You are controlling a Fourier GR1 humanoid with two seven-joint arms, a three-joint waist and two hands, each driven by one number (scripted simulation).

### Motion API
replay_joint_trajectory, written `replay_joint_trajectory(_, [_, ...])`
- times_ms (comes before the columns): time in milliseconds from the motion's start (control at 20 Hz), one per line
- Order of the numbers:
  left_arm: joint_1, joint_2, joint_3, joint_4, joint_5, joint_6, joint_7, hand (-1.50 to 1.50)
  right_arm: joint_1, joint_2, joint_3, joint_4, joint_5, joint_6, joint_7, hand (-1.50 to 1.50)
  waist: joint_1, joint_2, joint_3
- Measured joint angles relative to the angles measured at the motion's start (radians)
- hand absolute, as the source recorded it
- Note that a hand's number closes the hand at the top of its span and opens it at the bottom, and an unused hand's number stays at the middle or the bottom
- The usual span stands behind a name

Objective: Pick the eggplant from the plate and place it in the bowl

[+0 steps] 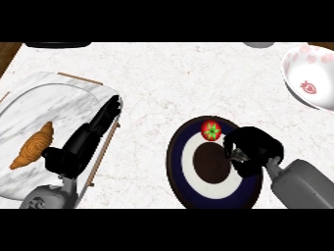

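red-topped eggplant (pixel 211 130) on the plate (pixel 179 169) under the curled, empty right hand (pixel 250 149); bowl (pixel 321 78) apart.

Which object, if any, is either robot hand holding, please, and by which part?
Cannot be told: the right robot hand is curled over the plate; the left robot hand is open.

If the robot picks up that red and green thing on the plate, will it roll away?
It might. The eggplant looks round and smooth, so a nudge could send it rolling. It lies by the plate's rim, which seems low, so little would stop it. The right hand is curled beside it, maybe blocking that side.
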Motion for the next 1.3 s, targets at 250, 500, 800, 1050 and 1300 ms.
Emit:
replay_joint_trajectory(250, [-0.004,0.001,0.007,-0.001,0.0,0.003,0.006,0.0,0.023,-0.222,0.014,-0.051,0.114,-0.092,-0.368,1.5,-0.013,0.006,0.003])
replay_joint_trajectory(500, [0.006,0.01,0.018,-0.012,0.009,-0.008,0.009,0.0,0.071,-0.342,-0.105,0.004,0.158,-0.321,-0.598,1.5,-0.014,0.008,0.003])
replay_joint_trajectory(800, [0.018,0.004,0.012,-0.02,0.001,-0.009,0.009,0.0,0.101,-0.355,-0.316,-0.008,-0.041,-0.414,-0.756,1.5,-0.019,0.007,0.002])
replay_joint_trajectory(1050, [-0.013,-0.014,0.007,-0.006,-0.018,0.004,0.022,0.0,0.094,-0.368,-0.48,0.013,-0.239,-0.335,-0.808,1.5,-0.014,0.009,0.001])
replay_joint_trajectory(1300, [0.005,-0.016,0.01,-0.019,-0.02,-0.018,0.02,0.0,0.029,-0.355,-0.568,0.142,-0.25,-0.276,-0.823,1.5,0.002,0.011,0.0])
